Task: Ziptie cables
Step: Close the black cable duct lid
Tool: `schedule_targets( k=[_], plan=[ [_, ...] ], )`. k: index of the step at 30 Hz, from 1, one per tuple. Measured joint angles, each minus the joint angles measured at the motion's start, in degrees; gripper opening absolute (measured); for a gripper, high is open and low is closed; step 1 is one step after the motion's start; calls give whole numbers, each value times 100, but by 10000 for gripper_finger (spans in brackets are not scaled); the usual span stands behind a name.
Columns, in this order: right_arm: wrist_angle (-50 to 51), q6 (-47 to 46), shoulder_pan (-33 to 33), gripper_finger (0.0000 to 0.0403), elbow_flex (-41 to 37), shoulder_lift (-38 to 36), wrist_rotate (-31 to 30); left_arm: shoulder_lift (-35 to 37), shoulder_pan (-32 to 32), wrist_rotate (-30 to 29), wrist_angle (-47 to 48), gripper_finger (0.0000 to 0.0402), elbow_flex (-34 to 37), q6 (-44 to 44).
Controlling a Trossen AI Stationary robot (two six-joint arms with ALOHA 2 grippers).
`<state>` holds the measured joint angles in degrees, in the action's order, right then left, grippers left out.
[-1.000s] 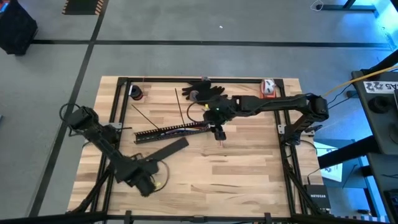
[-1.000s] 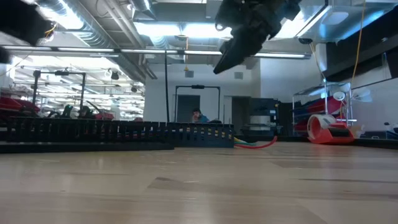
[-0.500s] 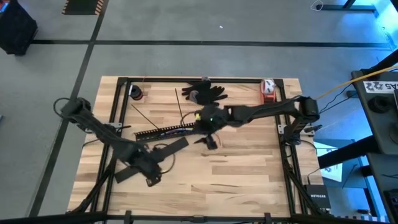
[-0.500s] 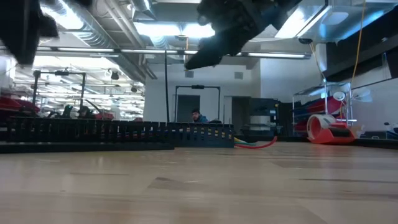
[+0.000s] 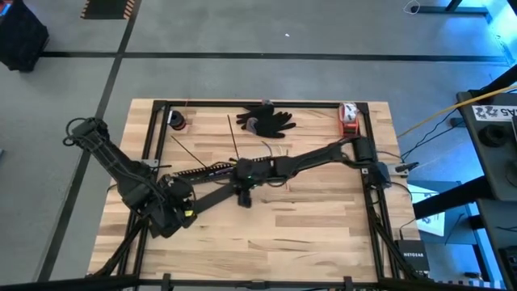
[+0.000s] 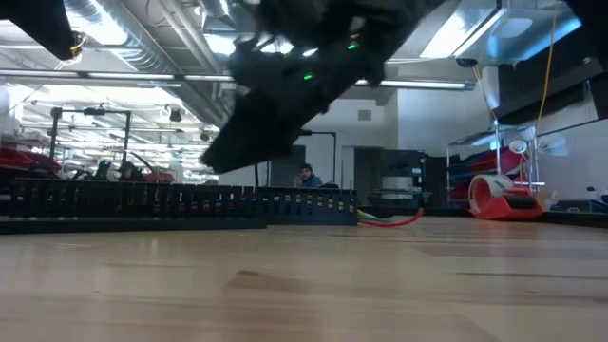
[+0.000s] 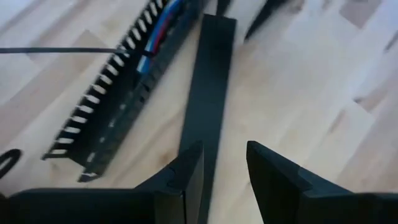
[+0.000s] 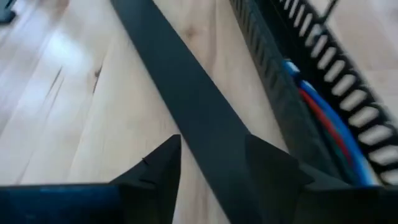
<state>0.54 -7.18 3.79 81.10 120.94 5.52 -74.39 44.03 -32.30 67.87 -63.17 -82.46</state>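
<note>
The cables, blue, red and white, lie inside a long black comb-slotted bar at the table's middle; their ends stick out of it. A thin dark ziptie stands up out of the bar. A flat black strip lies on the near side of the bar. My right gripper hangs open just above this strip, one finger to each side. My left gripper is open too, raised over the strip's left end. Neither holds anything.
A black glove and a red tape dispenser lie at the far edge, a small roll at the far left. A second thin strip lies left of the ziptie. A black frame borders the wooden table.
My right gripper has come down and gone toward the table's left and near edge, from beyond the comb bar to just above the flat strip. My left gripper has risen and moved toward the table's far edge, turning as it went. Nothing on the table has moved.
</note>
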Motion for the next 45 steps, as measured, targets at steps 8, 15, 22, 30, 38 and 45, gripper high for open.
schedule_targets(
  k=[8,15,22,30,38,45],
  plan=[
    [1174,-445,-7,99,922,770,-637,-9,22,-14,-66,115,2,508],
    [3199,-899,127,38,986,652,-883,-10,35,8,-62,115,2,1028],
    [5367,-1291,716,3,946,256,-1428,-11,35,9,-85,115,2,1135],
    [5668,-1295,1381,19,762,-614,-1457,-11,67,14,-139,115,2,1069],
    [2655,-476,1182,137,724,-647,-594,-11,116,33,-128,115,2,1198],
    [998,304,1204,262,708,201,-629,-11,116,407,-130,115,2,1195]
  ],
)
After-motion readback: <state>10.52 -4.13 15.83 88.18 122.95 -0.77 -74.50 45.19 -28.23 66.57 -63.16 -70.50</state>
